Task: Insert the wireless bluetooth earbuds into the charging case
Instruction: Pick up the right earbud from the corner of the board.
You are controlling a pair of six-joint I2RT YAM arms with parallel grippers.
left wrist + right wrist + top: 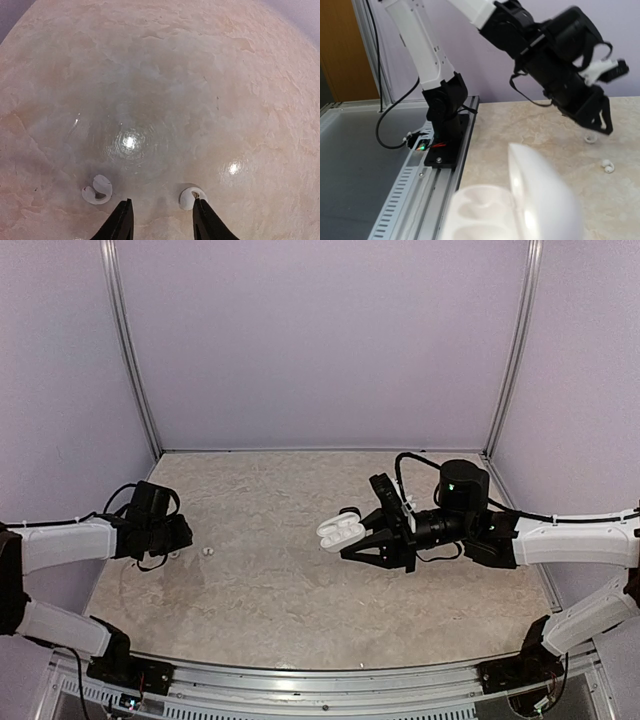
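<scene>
The left gripper (162, 204) sits low over the left side of the worktop (270, 590), jaws partly apart and clamping nothing. One white earbud (190, 198) lies below one fingertip. A second white earbud (97, 189) lies just outside the other finger. Slightly farther in, the right gripper (356, 538) is raised above the worktop and closed on the charging case (339, 531), which is white with its lid open.
</scene>
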